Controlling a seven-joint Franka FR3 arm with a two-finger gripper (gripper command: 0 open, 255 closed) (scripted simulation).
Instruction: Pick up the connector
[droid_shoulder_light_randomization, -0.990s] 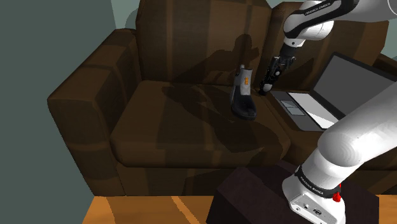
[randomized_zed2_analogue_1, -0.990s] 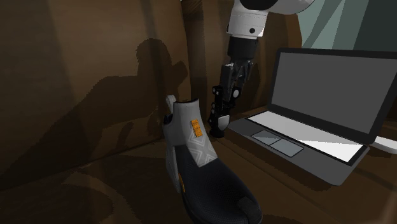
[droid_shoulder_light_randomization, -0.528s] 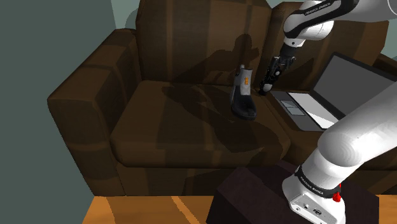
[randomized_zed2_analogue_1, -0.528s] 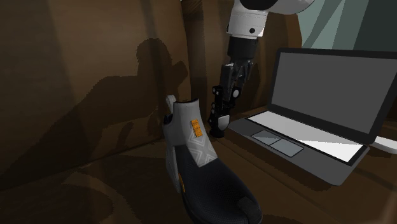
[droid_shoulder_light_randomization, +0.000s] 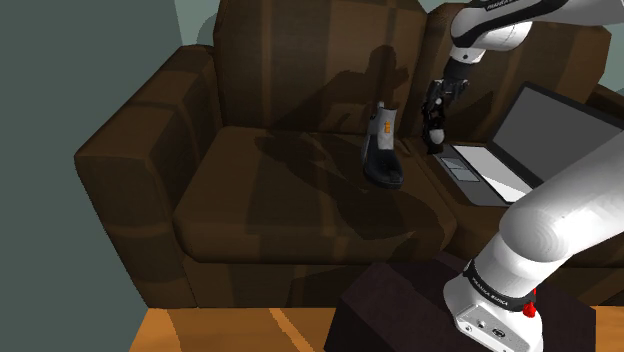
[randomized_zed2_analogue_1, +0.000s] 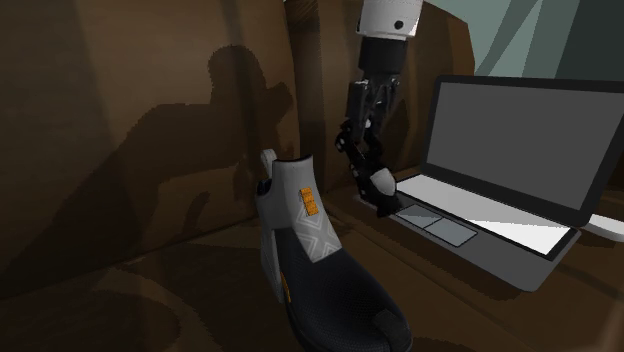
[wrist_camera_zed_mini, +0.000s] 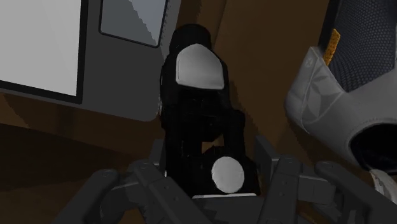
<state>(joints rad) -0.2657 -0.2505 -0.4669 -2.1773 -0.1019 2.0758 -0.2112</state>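
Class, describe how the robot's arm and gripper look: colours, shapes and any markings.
The arm has thick, rounded white links with dark joints. A black band with small white lettering rings the lowest link, and a small red part sits beside it. The gripper is all black, slim, angular and two-fingered.

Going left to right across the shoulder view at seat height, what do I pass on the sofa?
Sofa armrest → grey-and-black shoe → black connector, lifted off the seat → open laptop. The robot's stand is left out, since it overlaps the laptop's span.
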